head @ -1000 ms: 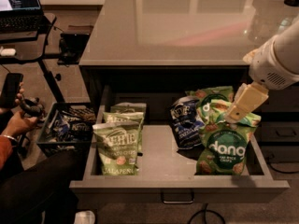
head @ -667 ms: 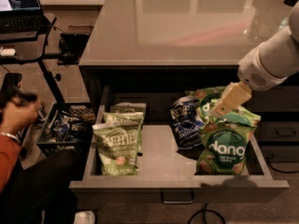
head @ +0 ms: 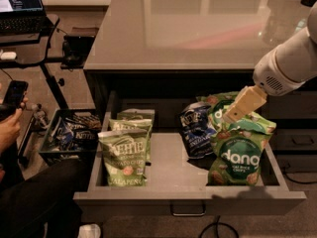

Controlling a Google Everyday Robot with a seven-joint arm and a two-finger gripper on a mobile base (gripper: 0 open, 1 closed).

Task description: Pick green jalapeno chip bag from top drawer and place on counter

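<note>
1. The top drawer (head: pixel 171 175) stands pulled out. Its pull handle (head: pixel 188 211) is at 6 o'clock on the front panel.
2. The green jalapeno chip bag (head: pixel 124 156) stands upright on the drawer floor at 8 o'clock, close to the left wall. A second green bag (head: pixel 137 118) stands directly behind it, partly covered.
3. A green Dang rice chip bag (head: pixel 237 157) leans at 4 o'clock, near the right wall. A dark blue chip bag (head: pixel 194 132) stands just beside it on the left.
4. The gripper (head: pixel 229 116) is at 2 o'clock over the drawer. It points down and to the left, at the top edge of the Dang rice chip bag and well apart from the green jalapeno chip bag. The gripper is open; whether it touches the bag cannot be determined.
5. The white arm (head: pixel 287 66) enters from 3 o'clock.
6. The counter (head: pixel 198 29) lies above and behind the drawer at 12 o'clock.
7. At 9 o'clock, a dark crate (head: pixel 69 135) on the floor holds more bags. A hand (head: pixel 9 128) holds a phone (head: pixel 15 93).
8. A laptop (head: pixel 20 6) sits on a dark desk (head: pixel 29 51) at 10 o'clock.
</note>
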